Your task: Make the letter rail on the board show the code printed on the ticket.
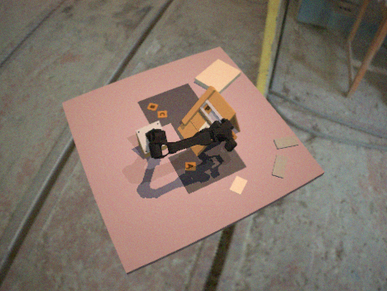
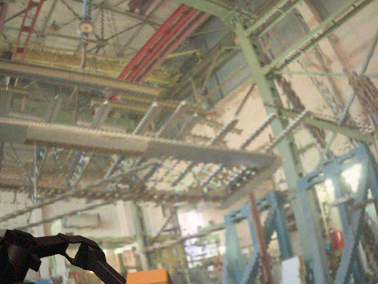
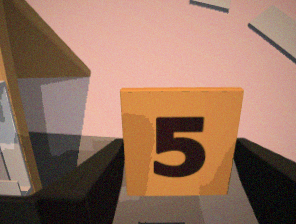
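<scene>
Currently, fingers (image 1: 231, 144): part-open, closed on the sides of an orange tile marked 5 (image 3: 179, 142).
Held tile: upright in the wrist view, its 5 readable, beside the board (image 1: 225, 105) (image 3: 45, 45) and apart from it in that view.
Rail (image 1: 219, 118) (image 3: 12, 150): pale, on the board; one orange tile (image 1: 207, 108) sits in it, its character too small to tell.
C tile (image 1: 162, 114): flat on a dark mat (image 1: 174, 96), near another orange tile (image 1: 152, 107) whose character is unclear.
A tile (image 1: 190, 166): flat on the other dark patch (image 1: 231, 167), well apart from those two.
Arm (image 1: 186, 145) (image 2: 52, 244): reaching across to the board from its pale base plate (image 1: 140, 134).
Desk (image 1: 107, 207) (image 3: 150, 45): pink; a cream slab (image 1: 217, 74) lies near the board, two greyish slabs toward one edge.
Ticket code: cannot be read.
</scene>
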You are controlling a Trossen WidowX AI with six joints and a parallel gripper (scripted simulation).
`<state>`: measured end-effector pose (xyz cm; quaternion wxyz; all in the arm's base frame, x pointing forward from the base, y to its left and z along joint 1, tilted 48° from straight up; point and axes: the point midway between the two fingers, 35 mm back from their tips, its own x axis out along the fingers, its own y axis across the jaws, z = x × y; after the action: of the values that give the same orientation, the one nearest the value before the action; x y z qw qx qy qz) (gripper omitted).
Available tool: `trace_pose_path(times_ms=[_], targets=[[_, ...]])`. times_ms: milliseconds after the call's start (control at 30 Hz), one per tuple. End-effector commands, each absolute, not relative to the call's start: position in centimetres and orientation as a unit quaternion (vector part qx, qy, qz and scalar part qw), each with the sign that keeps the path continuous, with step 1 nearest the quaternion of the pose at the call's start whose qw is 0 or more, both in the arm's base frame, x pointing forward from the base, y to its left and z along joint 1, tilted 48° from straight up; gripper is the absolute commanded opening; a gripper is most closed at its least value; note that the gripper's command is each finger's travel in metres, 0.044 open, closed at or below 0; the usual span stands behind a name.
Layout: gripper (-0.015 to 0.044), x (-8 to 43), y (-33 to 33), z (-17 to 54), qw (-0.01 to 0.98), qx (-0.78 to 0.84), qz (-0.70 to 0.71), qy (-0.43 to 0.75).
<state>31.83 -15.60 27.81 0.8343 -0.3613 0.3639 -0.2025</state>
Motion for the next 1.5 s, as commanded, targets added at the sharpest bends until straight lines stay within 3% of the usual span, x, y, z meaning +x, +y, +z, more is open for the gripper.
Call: trace_pose_path(times_ms=[0,1467], targets=[[0.0000,31.8,-15.5,27.4,0.834,-0.359,-0.204,0.366],[0.0000,31.9,-14.2,25.6,0.834,-0.359,-0.204,0.366]])
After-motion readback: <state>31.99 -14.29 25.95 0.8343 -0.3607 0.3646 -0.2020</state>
